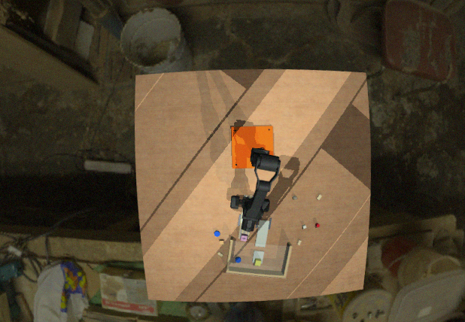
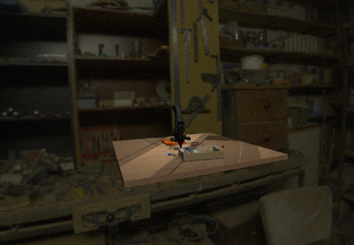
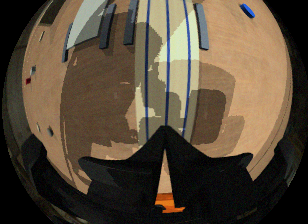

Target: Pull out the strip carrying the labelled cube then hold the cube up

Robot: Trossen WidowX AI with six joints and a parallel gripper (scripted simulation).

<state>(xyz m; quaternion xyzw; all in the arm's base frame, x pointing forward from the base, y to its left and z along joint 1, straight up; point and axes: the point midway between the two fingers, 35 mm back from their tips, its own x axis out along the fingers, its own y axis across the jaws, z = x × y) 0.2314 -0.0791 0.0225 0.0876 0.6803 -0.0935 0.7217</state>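
Observation:
A pale strip with blue lines (image 3: 166, 67) runs in one piece straight ahead of my gripper (image 3: 164, 129) in the wrist view. My gripper is shut, with its tips down on the near end of this strip; I see nothing between the fingers. A grey strip (image 1: 262, 233) lies to the right, split in two, and its far piece in the tray carries a yellow cube (image 1: 257, 262).
A blue ball (image 1: 238, 259) sits in the tray's left corner. A blue disc (image 1: 217, 233), small pale blocks and a red ball (image 1: 317, 225) are scattered around. An orange pad (image 1: 251, 147) lies under the arm's base. In the side view the arm (image 2: 179, 128) stands behind the tray (image 2: 201, 152).

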